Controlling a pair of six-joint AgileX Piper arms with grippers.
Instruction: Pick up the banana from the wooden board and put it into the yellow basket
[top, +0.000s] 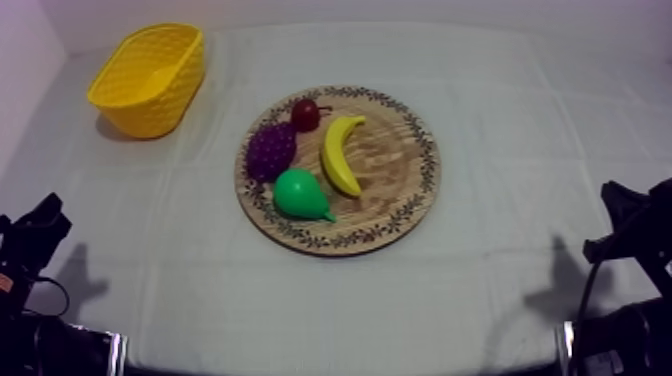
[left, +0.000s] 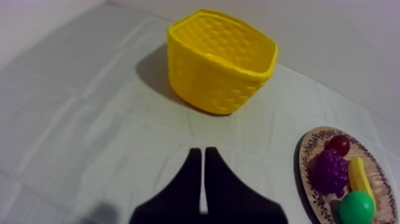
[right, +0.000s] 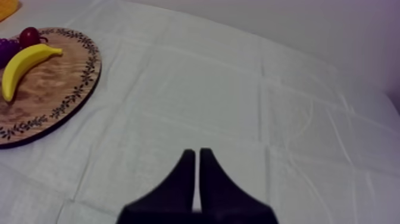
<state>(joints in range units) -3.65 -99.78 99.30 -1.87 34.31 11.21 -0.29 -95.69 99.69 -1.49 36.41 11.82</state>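
Observation:
A yellow banana (top: 341, 154) lies on the round wooden board (top: 405, 190) at the table's middle, beside a green pear (top: 299, 195), purple grapes (top: 270, 150) and a small red fruit (top: 305, 114). The yellow basket (top: 150, 78) stands at the back left, empty as far as I can see. My left gripper (left: 203, 156) is shut on nothing, over bare cloth in front of the basket (left: 221, 61), with the board's edge (left: 305, 159) off to one side. My right gripper (right: 197, 156) is shut too, over bare cloth, well away from the banana (right: 22, 66) and board (right: 66, 89).
Both arms are held up above the table at the near corners, the left arm (top: 30, 240) and the right arm (top: 630, 225). Creased grey-white cloth covers the table between the board and the front edge. A pale wall runs behind the table.

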